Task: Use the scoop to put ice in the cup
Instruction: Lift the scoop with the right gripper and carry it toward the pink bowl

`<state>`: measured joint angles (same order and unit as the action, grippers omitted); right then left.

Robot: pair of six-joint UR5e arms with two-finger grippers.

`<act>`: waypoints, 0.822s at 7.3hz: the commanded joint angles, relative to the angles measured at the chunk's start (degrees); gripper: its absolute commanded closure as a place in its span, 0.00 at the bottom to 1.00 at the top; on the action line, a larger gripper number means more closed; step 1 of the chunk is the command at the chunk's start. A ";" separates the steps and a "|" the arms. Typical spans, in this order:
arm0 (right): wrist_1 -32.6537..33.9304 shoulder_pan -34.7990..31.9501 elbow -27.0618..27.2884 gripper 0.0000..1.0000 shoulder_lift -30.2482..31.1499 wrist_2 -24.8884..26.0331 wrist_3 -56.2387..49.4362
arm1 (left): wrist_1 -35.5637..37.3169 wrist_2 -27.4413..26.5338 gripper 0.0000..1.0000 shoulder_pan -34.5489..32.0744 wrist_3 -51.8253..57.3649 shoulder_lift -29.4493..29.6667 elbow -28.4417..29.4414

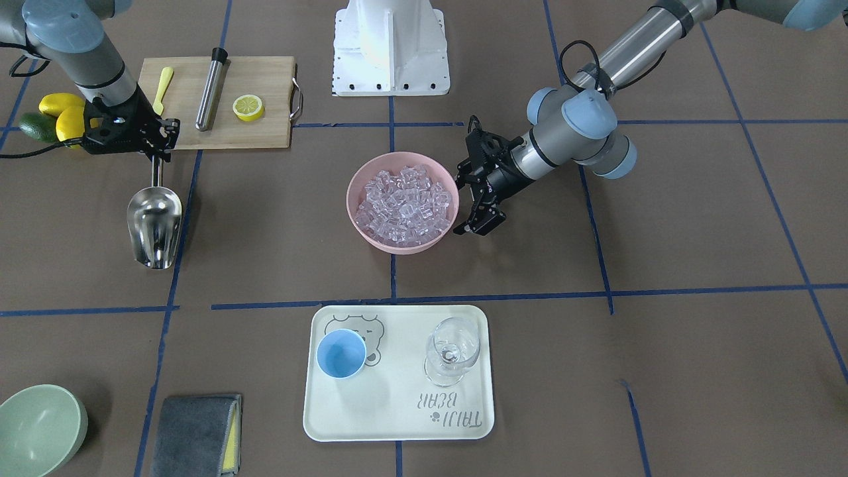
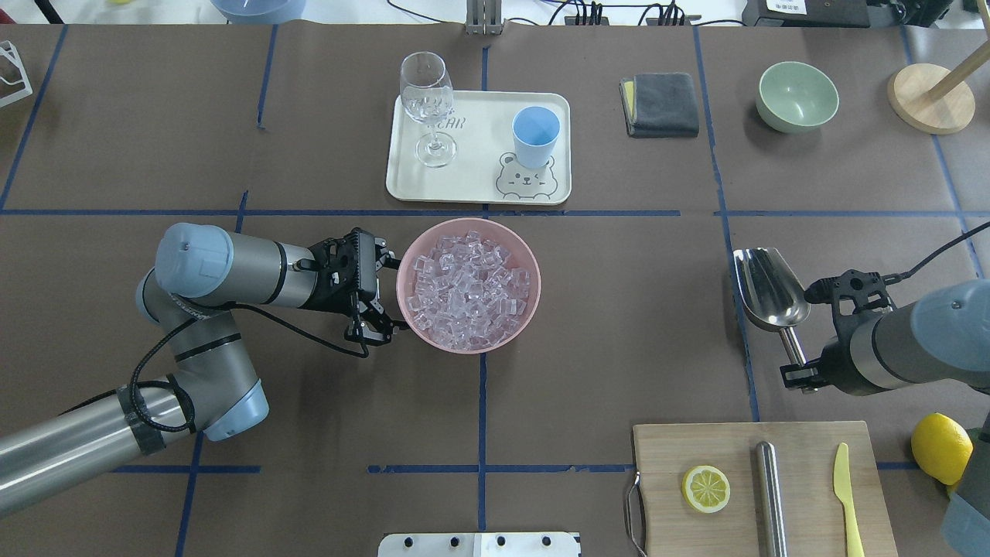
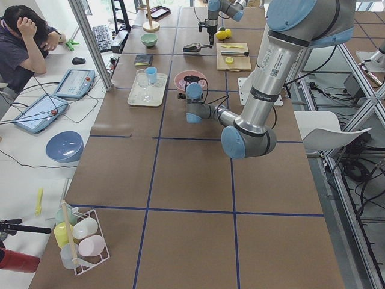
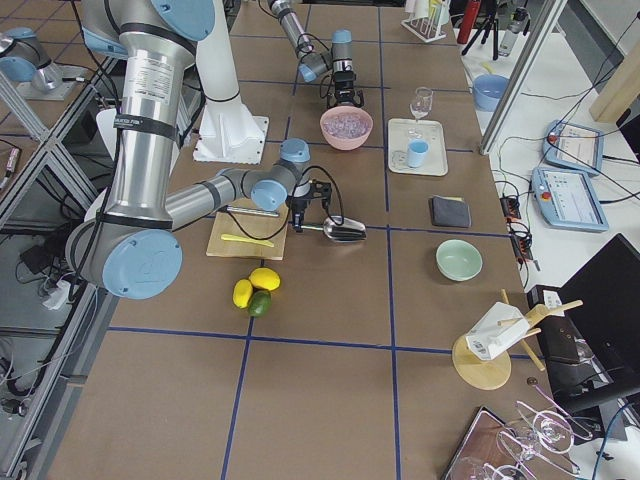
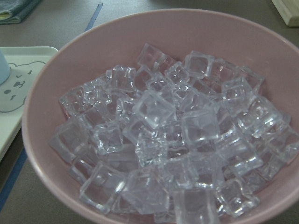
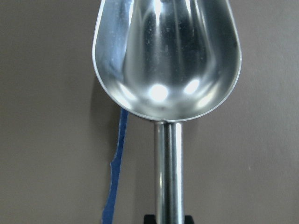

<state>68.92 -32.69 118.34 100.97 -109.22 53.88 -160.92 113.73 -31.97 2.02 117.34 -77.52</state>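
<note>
At the bowl (image 2: 537, 286), left fingers (image 2: 375, 329) are gaping wide; right fingers (image 2: 790, 376) are pinching the scoop (image 2: 766, 290) handle and are needing a low, level sweep into the ice (image 2: 468, 282).

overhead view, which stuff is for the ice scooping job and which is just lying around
For the job: scoop in the right claw; ice in the pink bowl; light-blue cup on the tray.
Lying about: wine glass, grey cloth, green bowl, cutting board, lemon slice, steel cylinder, yellow knife, whole lemon.
</note>
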 commanded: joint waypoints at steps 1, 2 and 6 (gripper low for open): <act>0.08 -3.33 1.54 1.00 0.02 0.50 -22.92 | -0.18 0.00 0.00 -0.02 0.00 -0.01 0.00; 0.34 -3.95 1.54 1.00 -0.50 0.32 -34.00 | -0.88 0.00 0.00 -0.02 -0.09 -0.27 0.00; 26.42 -10.20 7.04 1.00 -13.82 -5.21 -54.05 | -0.88 0.00 0.00 -0.02 -0.26 -0.27 0.00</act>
<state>83.20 -41.37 122.06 92.81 -112.87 3.79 -161.79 113.73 -31.99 1.89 117.08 -77.52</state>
